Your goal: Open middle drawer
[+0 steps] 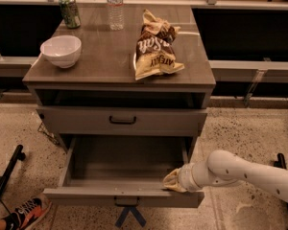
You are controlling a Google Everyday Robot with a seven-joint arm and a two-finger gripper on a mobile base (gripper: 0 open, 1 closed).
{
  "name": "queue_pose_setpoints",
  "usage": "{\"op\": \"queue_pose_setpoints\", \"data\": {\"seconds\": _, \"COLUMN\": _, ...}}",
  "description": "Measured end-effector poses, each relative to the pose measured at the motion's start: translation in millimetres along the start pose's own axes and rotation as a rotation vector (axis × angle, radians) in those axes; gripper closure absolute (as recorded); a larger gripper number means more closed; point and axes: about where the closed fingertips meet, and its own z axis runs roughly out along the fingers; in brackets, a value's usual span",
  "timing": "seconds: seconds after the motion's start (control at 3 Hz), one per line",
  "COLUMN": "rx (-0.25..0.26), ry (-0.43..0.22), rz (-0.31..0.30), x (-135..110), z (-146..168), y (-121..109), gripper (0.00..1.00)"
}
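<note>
Pale gripper (pixel 175 182) right at the front rim, and the grey wood-grain middle drawer (pixel 120 195) with black bar handle stands pulled out, stretching to its left; grip, cannot tell

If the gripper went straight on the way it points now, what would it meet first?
The gripper sits at the right end of the pulled-out middle drawer, pointing left along its front panel. It would probably meet that panel's inner face first, though depth is unclear.

Speckled stone-like floor (pixel 240 128) under dim warm light — behind the grey cabinet (pixel 101 66), dark recesses (pixel 249 32), perhaps shelving.
</note>
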Motion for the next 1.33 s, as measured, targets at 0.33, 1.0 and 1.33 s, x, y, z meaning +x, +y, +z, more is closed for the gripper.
{"op": "queue_pose_setpoints", "data": {"seconds": 0.33, "rx": 0.000, "ry": 0.005, "rz": 0.016, "x": 9.0, "z": -6.3, "y": 7.1, "gripper": 1.00}}
{"op": "queue_pose_setpoints", "data": {"seconds": 1.0, "rx": 0.030, "ry": -0.038, "rz": 0.009, "x": -0.3, "z": -26.9, "y": -1.2, "gripper": 1.00}}
{"op": "queue_pose_setpoints", "data": {"seconds": 1.33, "rx": 0.088, "ry": -0.087, "rz": -0.009, "x": -15.6, "z": -59.2, "y": -15.8, "gripper": 1.00}}
